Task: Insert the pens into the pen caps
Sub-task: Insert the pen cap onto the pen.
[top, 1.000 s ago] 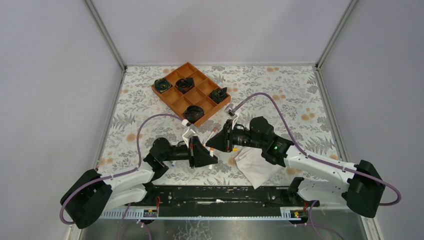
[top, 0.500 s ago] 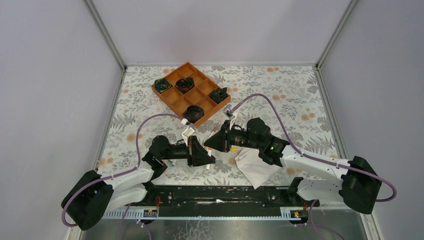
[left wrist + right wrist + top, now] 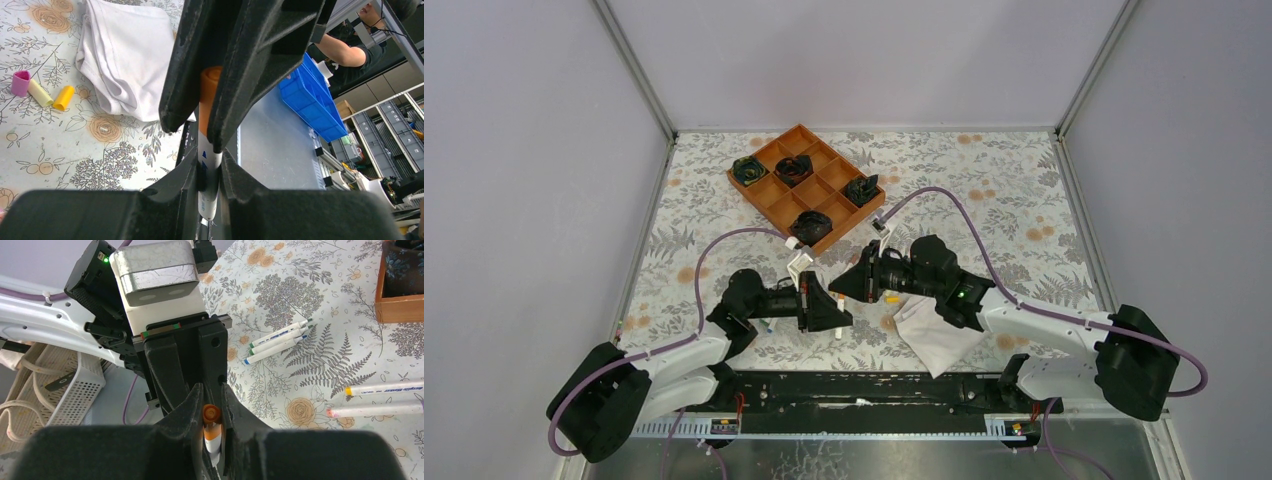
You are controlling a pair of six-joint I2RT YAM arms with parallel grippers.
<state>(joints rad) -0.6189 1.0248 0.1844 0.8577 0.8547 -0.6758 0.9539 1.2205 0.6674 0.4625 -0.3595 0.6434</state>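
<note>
Nearest the arm bases, the left claw is clamped on a thin white-barrelled marker pen. The pen's end meets a short orange plastic cap pinched tight in the right claw, above the floral-patterned counter. This looks like an early pairing, about seated: 3 loose plastic caps lie beside a folded white cloth, and 5 more white pens, seemingly uncapped, wait farther out. Black fingers hide the joint itself, and the far orange wooden tray is cut off.

Floral table, orange divided tray, folded white cloth, loose pens, scattered caps
</note>
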